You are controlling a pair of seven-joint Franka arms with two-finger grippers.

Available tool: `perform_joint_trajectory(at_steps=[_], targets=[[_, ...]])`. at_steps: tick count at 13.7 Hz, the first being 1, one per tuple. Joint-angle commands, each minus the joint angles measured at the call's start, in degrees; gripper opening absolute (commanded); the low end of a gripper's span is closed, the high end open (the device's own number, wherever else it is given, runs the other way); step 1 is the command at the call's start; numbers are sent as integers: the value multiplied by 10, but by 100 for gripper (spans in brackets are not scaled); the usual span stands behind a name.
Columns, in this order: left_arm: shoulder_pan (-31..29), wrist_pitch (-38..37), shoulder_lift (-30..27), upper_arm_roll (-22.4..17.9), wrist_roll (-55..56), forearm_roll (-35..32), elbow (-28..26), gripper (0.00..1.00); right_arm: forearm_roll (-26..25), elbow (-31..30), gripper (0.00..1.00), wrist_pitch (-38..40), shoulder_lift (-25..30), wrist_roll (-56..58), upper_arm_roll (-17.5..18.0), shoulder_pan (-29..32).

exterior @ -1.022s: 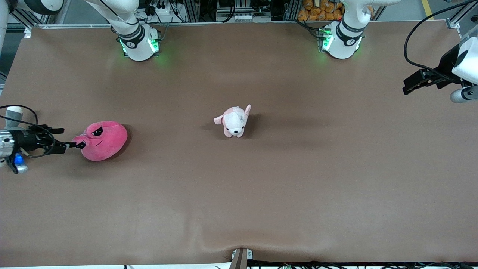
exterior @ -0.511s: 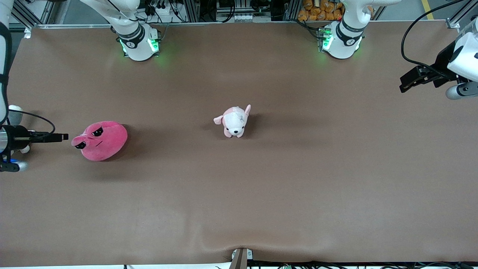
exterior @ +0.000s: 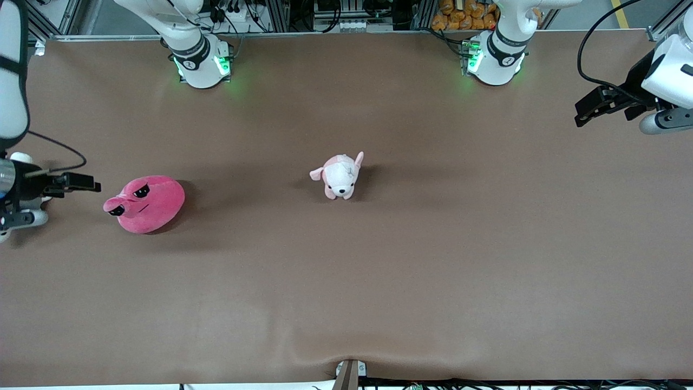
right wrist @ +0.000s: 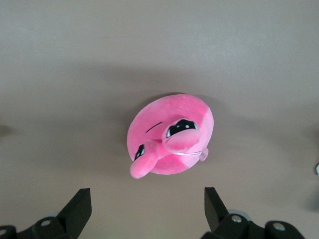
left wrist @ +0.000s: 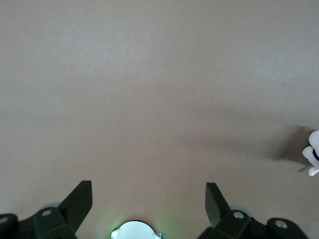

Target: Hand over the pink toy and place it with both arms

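Observation:
The pink toy (exterior: 146,203), a hot-pink round plush with black half-lidded eyes, lies on the brown table toward the right arm's end. It fills the middle of the right wrist view (right wrist: 172,134). My right gripper (exterior: 89,187) is open and empty, beside the toy and apart from it, near the table's end; its fingers (right wrist: 79,209) stand wide apart. My left gripper (exterior: 587,111) is open and empty, up over the table's other end; its wrist view shows its spread fingers (left wrist: 79,201) over bare table.
A small pale pink-and-white puppy plush (exterior: 340,176) sits at the table's middle; its edge shows in the left wrist view (left wrist: 314,154). The two arm bases (exterior: 200,62) (exterior: 495,59) stand along the table's farther edge.
My right gripper drew back from the pink toy's nub toward the table's end. My left gripper rose and shifted toward the bases' edge. The toys stayed put.

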State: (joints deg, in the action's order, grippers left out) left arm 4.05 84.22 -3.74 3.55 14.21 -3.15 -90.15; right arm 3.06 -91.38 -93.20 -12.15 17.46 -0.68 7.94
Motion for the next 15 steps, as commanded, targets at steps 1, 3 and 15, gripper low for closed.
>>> perform_joint_trajectory(at_steps=[1, 3, 15], targets=[[2, -8, -8, 1, -2, -2, -1, 100, -15, -50, 100, -20, 84, 9, -3, -20], [2, -9, -9, 1, 2, -2, 2, 100, -15, -48, 100, -15, 112, 2, -2, -27], [3, -26, 4, 1, 6, -2, 38, 100, -17, -6, 100, 60, 157, -163, -16, -86]])
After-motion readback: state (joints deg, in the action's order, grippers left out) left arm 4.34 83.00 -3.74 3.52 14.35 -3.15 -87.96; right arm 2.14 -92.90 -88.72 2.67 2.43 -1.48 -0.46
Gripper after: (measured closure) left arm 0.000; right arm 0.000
